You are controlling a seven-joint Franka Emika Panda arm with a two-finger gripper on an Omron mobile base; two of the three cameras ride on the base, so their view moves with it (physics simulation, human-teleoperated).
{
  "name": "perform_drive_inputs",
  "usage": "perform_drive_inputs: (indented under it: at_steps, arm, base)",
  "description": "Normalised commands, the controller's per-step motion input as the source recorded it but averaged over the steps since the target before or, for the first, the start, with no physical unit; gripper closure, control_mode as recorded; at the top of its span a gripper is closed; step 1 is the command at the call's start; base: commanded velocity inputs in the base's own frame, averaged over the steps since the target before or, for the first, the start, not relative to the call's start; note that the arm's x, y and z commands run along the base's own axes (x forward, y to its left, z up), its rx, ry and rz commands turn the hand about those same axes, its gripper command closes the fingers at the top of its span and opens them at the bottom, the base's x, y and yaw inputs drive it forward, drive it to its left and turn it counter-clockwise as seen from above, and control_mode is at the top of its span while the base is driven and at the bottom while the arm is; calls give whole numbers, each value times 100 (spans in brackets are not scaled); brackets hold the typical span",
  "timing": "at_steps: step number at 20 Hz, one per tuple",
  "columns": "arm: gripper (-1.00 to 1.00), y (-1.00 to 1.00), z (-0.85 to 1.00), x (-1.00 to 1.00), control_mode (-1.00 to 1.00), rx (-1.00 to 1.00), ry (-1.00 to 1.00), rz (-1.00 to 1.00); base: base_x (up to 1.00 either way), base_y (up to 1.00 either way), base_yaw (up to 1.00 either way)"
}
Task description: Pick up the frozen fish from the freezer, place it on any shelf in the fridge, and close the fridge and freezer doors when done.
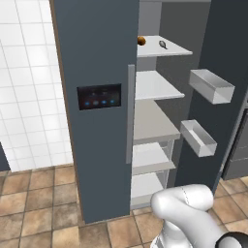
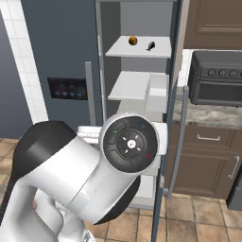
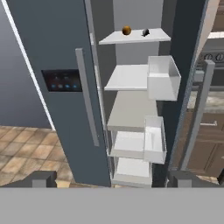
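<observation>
The frozen fish (image 1: 163,45) (image 2: 151,46) (image 3: 145,32) lies on the top shelf (image 1: 172,50) (image 3: 131,38) of the open fridge, just right of an orange-brown ball (image 1: 141,40) (image 3: 126,30). The plain fridge door (image 1: 227,53) (image 3: 189,65) is swung wide open, its grey bins (image 1: 211,85) (image 3: 162,78) facing inward. The freezer door (image 1: 97,126) (image 3: 52,48), with its black panel (image 1: 99,96), is shut and hides the freezer. My gripper (image 3: 113,180) is open and empty, well back from the shelves. My fingertips (image 3: 43,178) stand far apart.
A dark oven (image 2: 217,78) and brown cabinets (image 2: 208,160) stand right of the open door. A white tiled wall (image 1: 29,97) is on the left, over a tan tiled floor (image 1: 38,213). Several lower shelves (image 1: 152,121) sit under the top one.
</observation>
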Motion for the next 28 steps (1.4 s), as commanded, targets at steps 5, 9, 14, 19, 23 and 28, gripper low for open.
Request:
perform_drive_inputs:
  at_steps: [5,9,14,19,23,28]
  arm:
    - [-100,-75,-31,12,-100,5,-1,0]
    - [-100,-55,-33,26,-100,1,1,0]
    - [-100,-27,-40,38,-100,3,0,0]
    - [-100,-8,-34,66,-100,9,0,0]
    - [-100,0,-28,68,-100,11,0,-2]
    - [-100,-17,-26,59,-100,12,4,0]
  base:
    - [0,0,0]
    - [0,0,0]
    - [0,0,0]
    - [0,0,0]
    - [0,0,0]
    - [0,0,0]
